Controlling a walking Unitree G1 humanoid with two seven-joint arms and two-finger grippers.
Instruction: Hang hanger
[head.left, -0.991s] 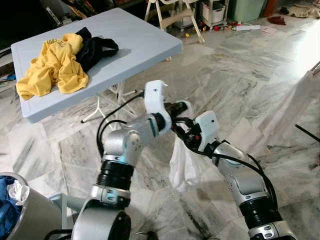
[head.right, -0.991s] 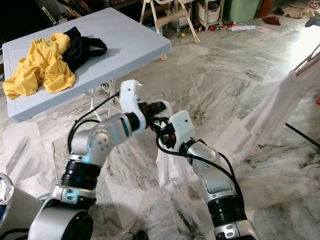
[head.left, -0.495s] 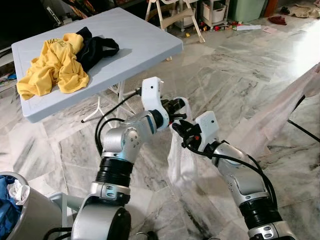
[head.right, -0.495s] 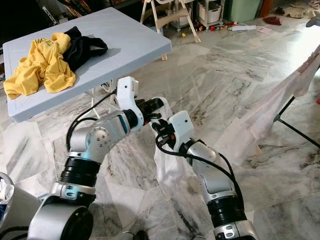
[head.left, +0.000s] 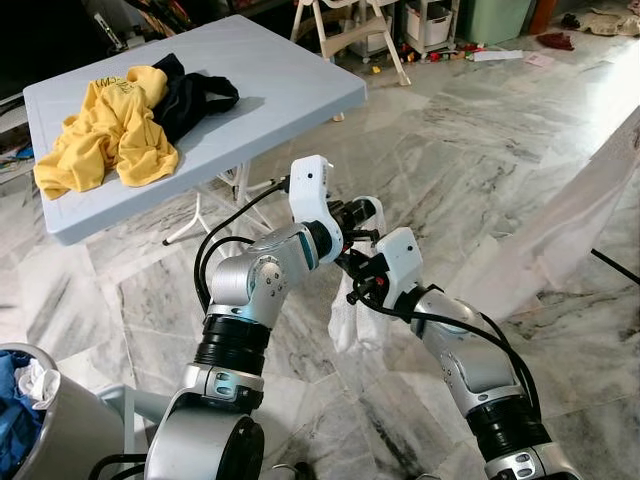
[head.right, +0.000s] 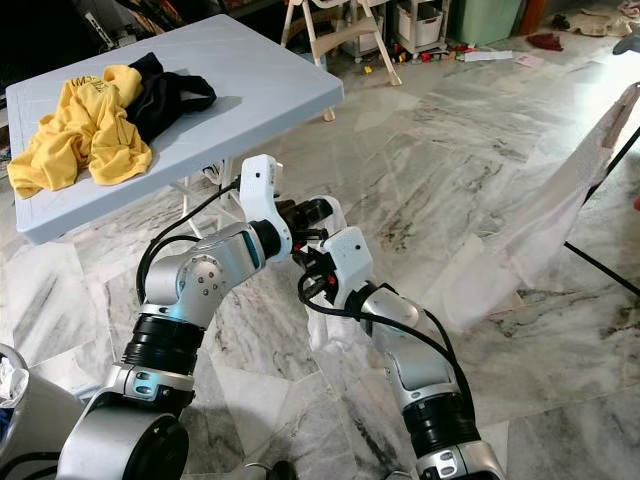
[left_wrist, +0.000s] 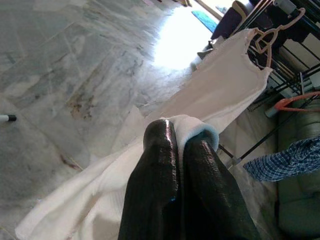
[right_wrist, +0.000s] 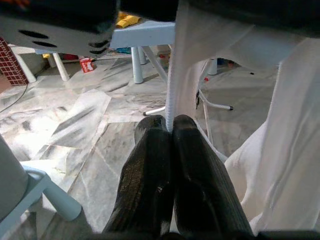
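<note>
- Hanger (left_wrist: 264, 36), pale pink, was seen in the left wrist view at the far end of a white garment (left_wrist: 220, 95), up by a dark drying rack (left_wrist: 295, 30).
- From the hanger, the white garment hung down over the marble floor (head.left: 470, 150), apart from both grippers, which were held close together in front of the robot.
- Left gripper (left_wrist: 181, 145) was pressed together on a folded edge of another white garment.
- Right gripper (right_wrist: 169, 125) was likewise pinched shut on a thin hem of the same garment, just beside the left gripper.
- Beyond the grippers, away from the hanger, a pale blue folding table (head.left: 280, 90) was seen with a yellow shirt (head.left: 105, 125) and a black cloth (head.left: 195, 95) touching on it.
- A grey bin (head.left: 50, 430) holding blue cloth was seen near the robot's left side.
</note>
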